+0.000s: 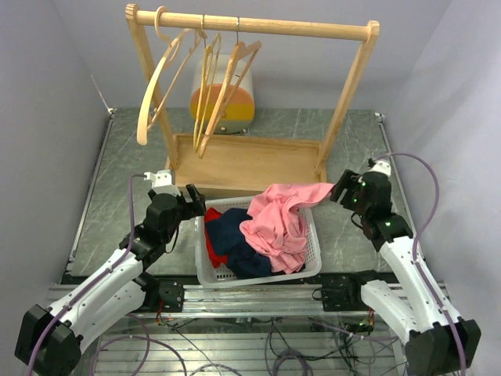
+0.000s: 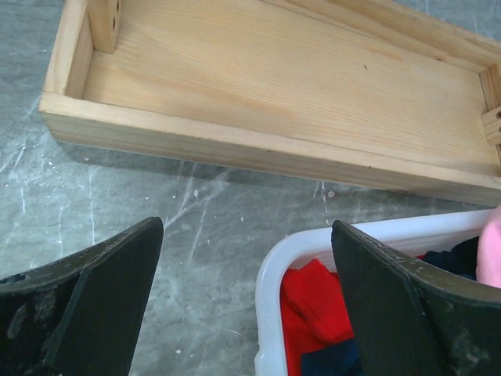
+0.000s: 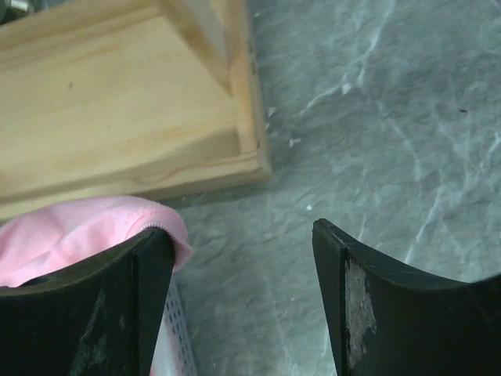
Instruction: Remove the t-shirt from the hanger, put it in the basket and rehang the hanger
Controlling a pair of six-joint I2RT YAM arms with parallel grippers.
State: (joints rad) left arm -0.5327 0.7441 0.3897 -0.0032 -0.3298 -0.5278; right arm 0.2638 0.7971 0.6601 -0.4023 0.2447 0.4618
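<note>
A pink t-shirt (image 1: 280,222) lies crumpled in the white basket (image 1: 313,243), one sleeve draped over its right rim; it also shows in the right wrist view (image 3: 70,235). Three bare wooden hangers (image 1: 205,86) hang on the wooden rack's bar (image 1: 250,25). My left gripper (image 1: 196,201) is open and empty at the basket's left rim (image 2: 270,290). My right gripper (image 1: 342,190) is open and empty just right of the pink sleeve, its left finger (image 3: 117,305) next to the fabric.
The basket also holds red (image 2: 317,301) and navy (image 1: 235,235) clothes. The rack's wooden tray base (image 1: 246,160) stands just behind the basket. An orange and white object (image 1: 227,106) sits behind the rack. Grey walls close in both sides.
</note>
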